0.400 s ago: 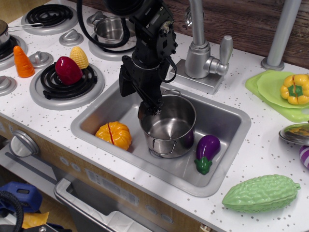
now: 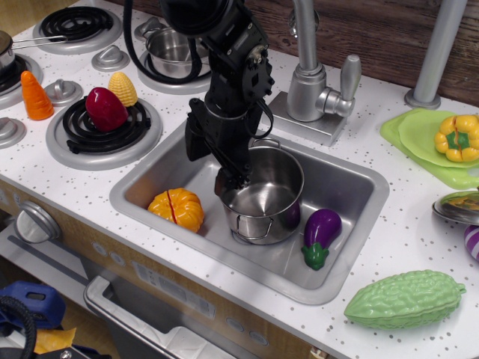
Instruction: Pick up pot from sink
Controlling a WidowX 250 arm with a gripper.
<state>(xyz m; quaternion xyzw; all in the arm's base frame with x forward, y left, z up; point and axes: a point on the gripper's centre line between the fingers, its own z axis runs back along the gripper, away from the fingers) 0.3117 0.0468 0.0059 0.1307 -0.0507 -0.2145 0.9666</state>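
Note:
The large shiny steel pot (image 2: pixel 263 200) stands upright in the middle of the brushed-steel sink (image 2: pixel 352 187), with a wire loop handle facing the front. My black gripper (image 2: pixel 233 182) comes down from above and sits at the pot's left rim, with its fingertips straddling or touching the rim wall. The jaws are open, not closed on the rim. The pot rests on the sink floor.
An orange pumpkin (image 2: pixel 177 209) lies in the sink left of the pot and a purple eggplant (image 2: pixel 320 235) lies to its right. The faucet (image 2: pixel 313 82) stands behind. A smaller steel pot (image 2: pixel 171 45) sits on a back burner. A green gourd (image 2: pixel 404 298) lies on the counter.
My gripper has dropped a little lower onto the pot's left rim. The pot has not visibly moved.

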